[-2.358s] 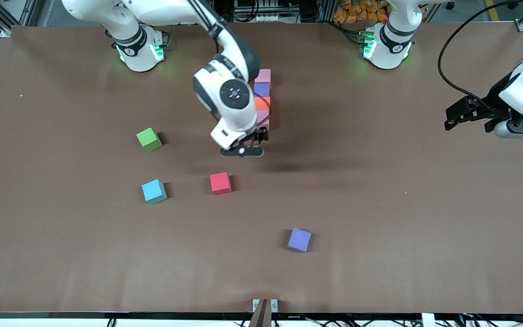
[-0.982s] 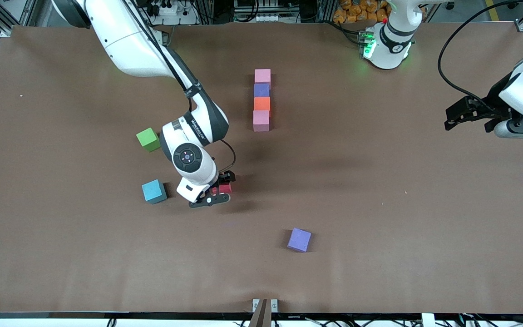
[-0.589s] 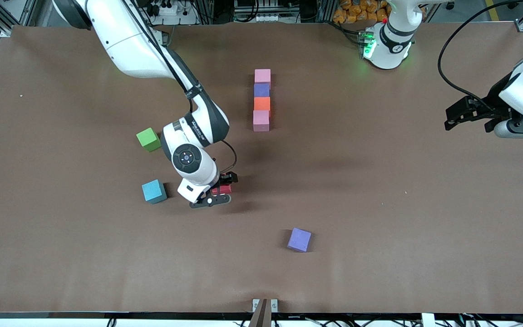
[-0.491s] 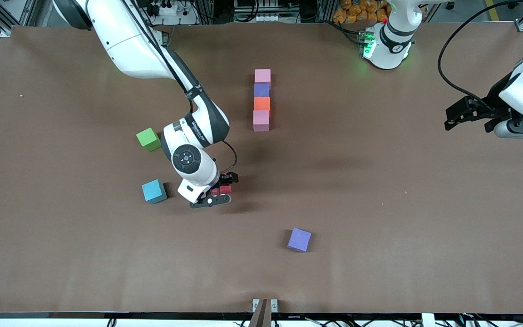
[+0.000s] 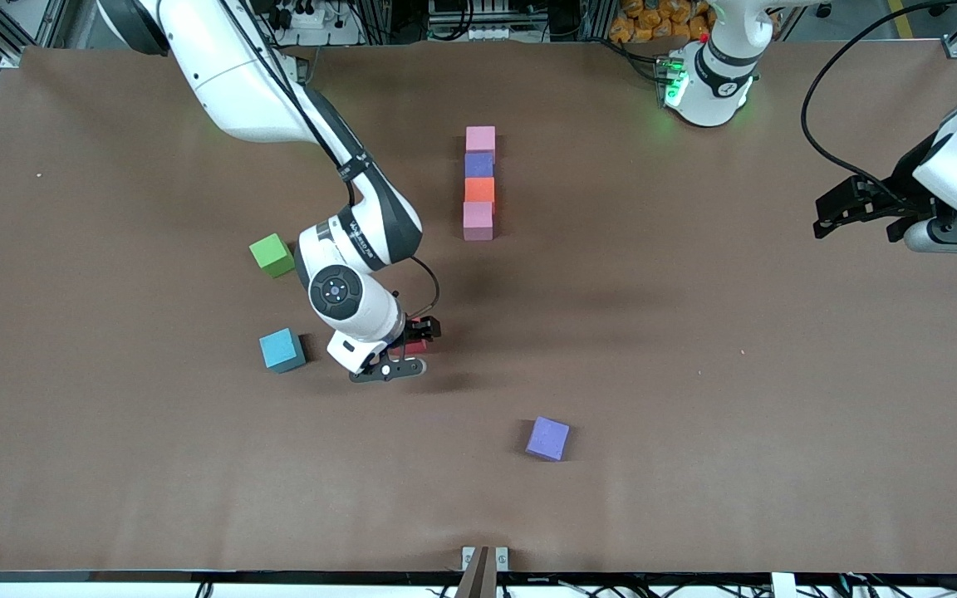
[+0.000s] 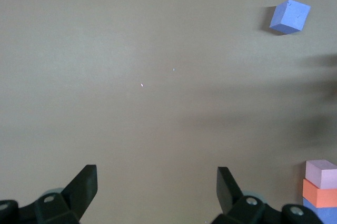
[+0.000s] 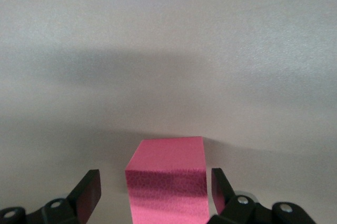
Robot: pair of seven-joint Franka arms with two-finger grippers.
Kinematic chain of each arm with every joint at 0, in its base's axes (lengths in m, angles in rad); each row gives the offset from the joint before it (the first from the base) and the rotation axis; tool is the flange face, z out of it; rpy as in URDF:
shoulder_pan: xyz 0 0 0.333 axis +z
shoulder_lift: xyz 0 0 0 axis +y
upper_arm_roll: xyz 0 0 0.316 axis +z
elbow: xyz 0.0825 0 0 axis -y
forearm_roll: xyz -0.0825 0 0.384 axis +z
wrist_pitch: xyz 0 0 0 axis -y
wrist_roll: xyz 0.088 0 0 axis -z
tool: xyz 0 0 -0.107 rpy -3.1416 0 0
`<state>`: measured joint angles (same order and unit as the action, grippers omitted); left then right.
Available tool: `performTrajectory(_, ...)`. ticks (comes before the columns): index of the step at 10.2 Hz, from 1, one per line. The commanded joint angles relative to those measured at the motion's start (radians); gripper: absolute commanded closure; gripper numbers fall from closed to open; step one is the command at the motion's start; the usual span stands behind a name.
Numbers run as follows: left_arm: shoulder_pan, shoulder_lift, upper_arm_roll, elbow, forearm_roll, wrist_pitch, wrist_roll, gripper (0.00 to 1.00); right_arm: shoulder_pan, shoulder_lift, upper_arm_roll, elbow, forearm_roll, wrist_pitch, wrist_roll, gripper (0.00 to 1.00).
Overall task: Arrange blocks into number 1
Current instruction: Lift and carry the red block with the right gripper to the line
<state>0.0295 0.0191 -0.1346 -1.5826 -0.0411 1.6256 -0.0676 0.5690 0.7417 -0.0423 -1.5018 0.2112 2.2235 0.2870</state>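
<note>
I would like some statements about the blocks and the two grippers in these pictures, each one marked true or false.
1. Four blocks form a straight line on the table. True.
2. The right gripper is over the light blue block. False: it is at the red block, with a finger on each side and visible gaps, so the block is not clamped.
3. The left gripper holds a purple block. False: it is open and empty, waiting at the left arm's end of the table.
4. The loose purple block lies nearer to the front camera than the green block. True.
</note>
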Motion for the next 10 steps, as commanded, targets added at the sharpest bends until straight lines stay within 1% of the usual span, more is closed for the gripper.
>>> performTrajectory(1, 0.007, -0.010, -0.004, -0.001, -0.011, -0.006, 0.008, 0.00, 0.006, 0.025, 0.007, 0.022, 0.005, -0.005, -0.005, 0.07)
performTrajectory(3, 0.007, -0.010, -0.004, -0.001, -0.011, -0.006, 0.008, 0.00, 0.008, 0.034, 0.005, 0.018, -0.010, -0.001, -0.011, 0.09)
performTrajectory(4, 0.007, -0.010, -0.004, -0.001, -0.011, -0.006, 0.008, 0.00, 0.011, 0.042, 0.005, 0.018, -0.038, 0.001, -0.009, 0.18)
performTrajectory(5, 0.007, -0.010, -0.004, -0.001, -0.011, -0.006, 0.008, 0.00, 0.015, 0.045, 0.005, 0.018, -0.056, 0.001, -0.009, 0.52)
performTrajectory(6, 0.007, -0.010, -0.004, -0.001, -0.011, -0.006, 0.008, 0.00, 0.020, 0.045, 0.007, 0.025, -0.056, -0.004, -0.008, 0.87)
performTrajectory(7, 0.007, -0.008, -0.004, -0.001, -0.011, -0.006, 0.008, 0.00, 0.028, 0.041, 0.007, 0.026, -0.053, -0.007, 0.001, 1.00)
performTrajectory(9, 0.007, -0.010, -0.004, 0.001, -0.011, -0.006, 0.008, 0.00, 0.061, 0.024, 0.009, 0.037, -0.050, -0.049, 0.128, 1.00)
performTrajectory(10, 0.007, -0.010, -0.004, 0.001, -0.011, -0.006, 0.008, 0.00, 0.084, 0.022, 0.012, 0.047, -0.043, -0.074, 0.161, 1.00)
